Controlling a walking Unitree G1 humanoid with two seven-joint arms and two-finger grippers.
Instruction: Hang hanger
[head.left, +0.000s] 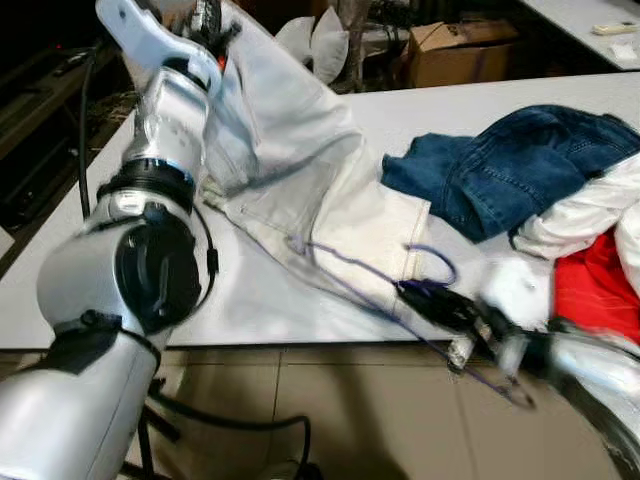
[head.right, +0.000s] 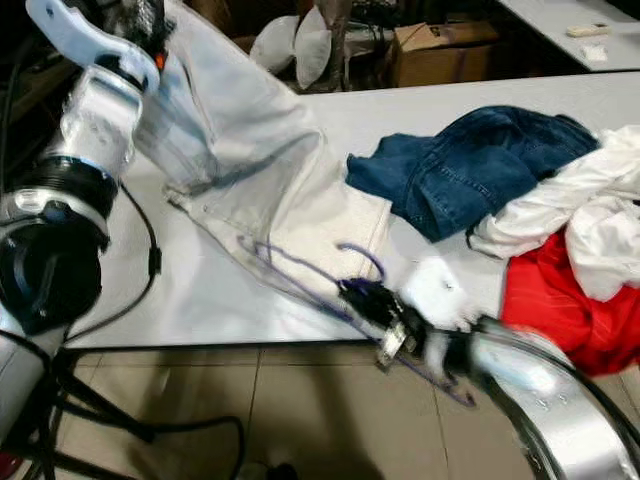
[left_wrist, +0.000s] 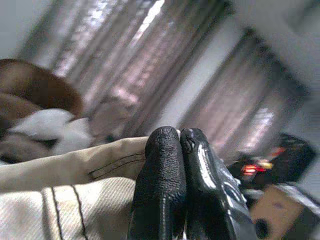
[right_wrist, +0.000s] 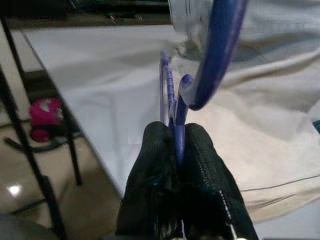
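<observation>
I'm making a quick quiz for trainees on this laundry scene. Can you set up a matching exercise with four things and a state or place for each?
Things:
1. purple hanger
2. white trousers
3. blue jeans
4. red garment

States or places:
A. crumpled on the right side of the table, towards the back
B. lifted at one end by the left claw
C. pinched in the right claw
D. in the pile near the table's right edge

Pairs: 1-C, 2-B, 3-A, 4-D
</observation>
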